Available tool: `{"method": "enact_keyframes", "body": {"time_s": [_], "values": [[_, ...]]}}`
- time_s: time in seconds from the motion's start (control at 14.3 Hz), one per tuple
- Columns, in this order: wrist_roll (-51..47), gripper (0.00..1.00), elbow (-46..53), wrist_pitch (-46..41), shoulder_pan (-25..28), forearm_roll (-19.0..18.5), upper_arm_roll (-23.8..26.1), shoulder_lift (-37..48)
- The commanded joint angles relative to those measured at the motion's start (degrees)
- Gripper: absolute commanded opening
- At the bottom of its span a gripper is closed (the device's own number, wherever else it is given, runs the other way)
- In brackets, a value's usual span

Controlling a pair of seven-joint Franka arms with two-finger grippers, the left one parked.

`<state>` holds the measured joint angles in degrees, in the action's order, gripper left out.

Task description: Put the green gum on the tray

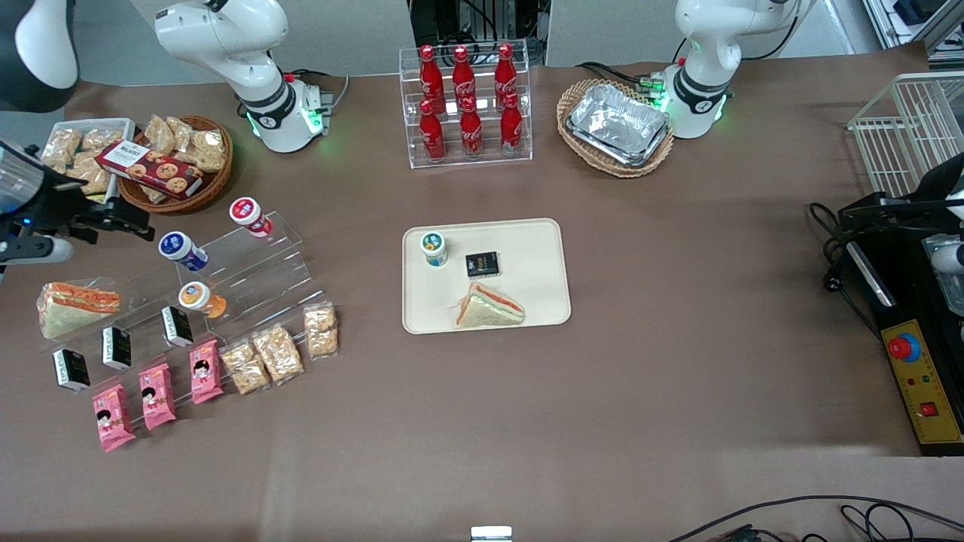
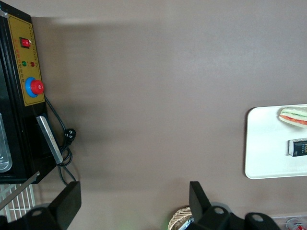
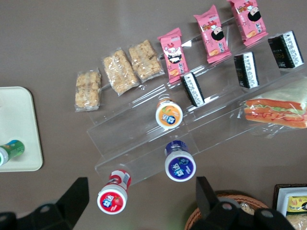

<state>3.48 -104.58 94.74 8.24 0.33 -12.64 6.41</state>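
Observation:
The green gum stands upright on the cream tray, in the tray's corner toward the working arm and farther from the front camera. It also shows in the right wrist view, on the tray's edge. A bare part of the tray shows in the left wrist view. My right gripper is open and empty. It hangs at the working arm's end of the table, far from the tray. In the right wrist view the gripper is above the red-lidded bottle and the blue-lidded bottle.
A sandwich and a black packet lie on the tray. The clear stepped stand holds an orange-lidded bottle, black boxes and pink packets. A snack basket, cola rack and foil trays stand farther back.

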Motion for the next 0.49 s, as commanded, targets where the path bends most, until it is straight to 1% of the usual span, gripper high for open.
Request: {"method": "enact_keyframes", "body": {"time_s": [0.0, 0.14, 0.42], "values": [[2.1, 1.00, 0.3, -0.7, 0.4, -1.0, -1.9, 0.4], [2.1, 1.00, 0.3, -0.3, 0.5, -1.8, -1.9, 0.0], [1.6, 1.00, 0.0, -0.1, 0.7, -1.8, -1.7, -0.7]]}}
